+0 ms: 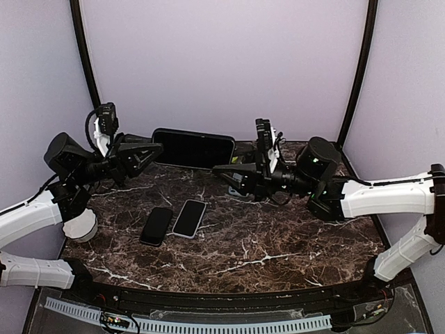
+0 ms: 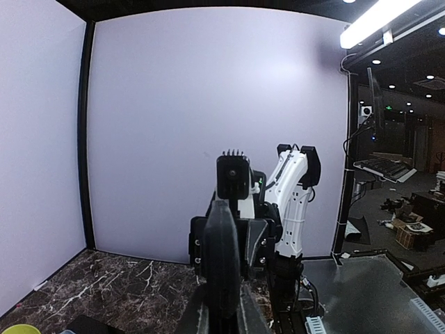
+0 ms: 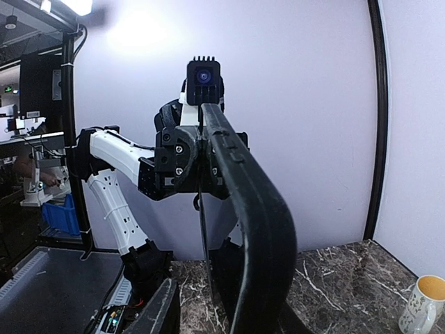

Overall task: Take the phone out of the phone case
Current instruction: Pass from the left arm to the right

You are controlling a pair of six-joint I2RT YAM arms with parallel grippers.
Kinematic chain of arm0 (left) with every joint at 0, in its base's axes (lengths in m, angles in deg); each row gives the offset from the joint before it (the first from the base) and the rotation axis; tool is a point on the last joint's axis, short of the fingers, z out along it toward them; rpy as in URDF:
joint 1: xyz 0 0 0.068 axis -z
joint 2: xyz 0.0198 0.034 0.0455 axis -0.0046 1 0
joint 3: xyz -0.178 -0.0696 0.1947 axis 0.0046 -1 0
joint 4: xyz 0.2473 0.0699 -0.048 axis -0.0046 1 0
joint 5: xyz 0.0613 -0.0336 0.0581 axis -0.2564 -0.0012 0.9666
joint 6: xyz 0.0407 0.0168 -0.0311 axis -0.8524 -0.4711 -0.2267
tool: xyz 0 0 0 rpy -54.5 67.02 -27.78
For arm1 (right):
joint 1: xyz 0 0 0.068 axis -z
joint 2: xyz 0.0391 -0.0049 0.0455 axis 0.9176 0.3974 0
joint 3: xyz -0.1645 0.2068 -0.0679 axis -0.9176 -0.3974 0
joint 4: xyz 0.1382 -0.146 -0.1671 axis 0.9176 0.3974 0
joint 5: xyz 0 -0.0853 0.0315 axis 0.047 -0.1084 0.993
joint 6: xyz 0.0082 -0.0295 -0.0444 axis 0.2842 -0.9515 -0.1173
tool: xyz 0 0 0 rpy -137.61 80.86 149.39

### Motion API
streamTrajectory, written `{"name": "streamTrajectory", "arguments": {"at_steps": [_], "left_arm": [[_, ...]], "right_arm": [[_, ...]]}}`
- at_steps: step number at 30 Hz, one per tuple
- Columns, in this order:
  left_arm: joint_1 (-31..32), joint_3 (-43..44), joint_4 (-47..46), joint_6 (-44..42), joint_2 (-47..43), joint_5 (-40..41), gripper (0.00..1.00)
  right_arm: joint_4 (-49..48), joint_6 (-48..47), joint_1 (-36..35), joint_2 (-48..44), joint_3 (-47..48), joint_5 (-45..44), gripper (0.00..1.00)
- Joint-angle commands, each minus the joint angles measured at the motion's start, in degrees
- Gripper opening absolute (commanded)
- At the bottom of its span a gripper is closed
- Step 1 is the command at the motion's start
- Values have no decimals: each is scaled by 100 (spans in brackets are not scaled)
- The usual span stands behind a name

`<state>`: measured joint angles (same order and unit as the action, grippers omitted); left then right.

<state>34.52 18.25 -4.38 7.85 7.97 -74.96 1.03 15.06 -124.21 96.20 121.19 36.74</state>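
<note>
Left tool [image 1: 157,149] clamps phone case [image 1: 195,148]; right tool [image 1: 221,169] parted around it

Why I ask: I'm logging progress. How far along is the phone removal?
Done: the cased phone is held above the table, with the left gripper shut on one end. In hand: the right gripper is at the other end, grip unclear. Left: the actual separation; no split shows.

Pale lilac backdrop panels [image 1: 222,62] are filling the upper frame between black posts [image 1: 82,49]. A dark, white-veined marble tabletop [image 1: 278,243] is spreading across the lower half. A strip light [image 2: 379,21] is glowing at the upper right of the left wrist view.
</note>
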Motion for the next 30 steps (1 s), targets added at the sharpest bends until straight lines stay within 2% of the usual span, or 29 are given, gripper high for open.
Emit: {"name": "streamTrajectory", "arguments": {"at_steps": [1, 7, 11, 14, 15, 17, 18, 19, 21, 25, 30], "left_arm": [[-96, -38, -579, 149, -75, 227, 0], [-162, -48, -663, 266, 15, 182, 0], [-182, -72, -648, 178, 39, 126, 0], [-189, -86, -521, -30, 19, 17, 3], [-185, -65, -444, -208, 13, -9, 7], [-183, -2, -15, -522, -12, -97, 43], [-183, 53, 121, -646, -29, -185, 52], [-183, 88, 399, -871, -38, -246, 66], [-190, 178, 825, -1261, -91, -475, 76], [-183, 306, 1704, -2159, -257, -693, 80], [-183, 414, 2741, -3356, -478, -783, 77]], "right_arm": [[-952, 314, 15, 98, 266, 160, 34], [-1087, 482, 16, 238, 432, 372, 19], [-1056, 519, 15, 256, 459, 462, 0], [-865, 438, 19, 168, 439, 419, 0], [-790, 400, 15, 127, 416, 414, 0], [-533, 298, 15, 19, 368, 342, 0], [-360, 223, 16, -47, 345, 286, 0], [-172, 134, 23, -149, 312, 219, 0], [308, -85, 23, -317, 294, 104, 0], [1225, -618, 48, -710, 177, -107, 0], [1678, -1406, 50, -1368, -389, -252, 0]]}}
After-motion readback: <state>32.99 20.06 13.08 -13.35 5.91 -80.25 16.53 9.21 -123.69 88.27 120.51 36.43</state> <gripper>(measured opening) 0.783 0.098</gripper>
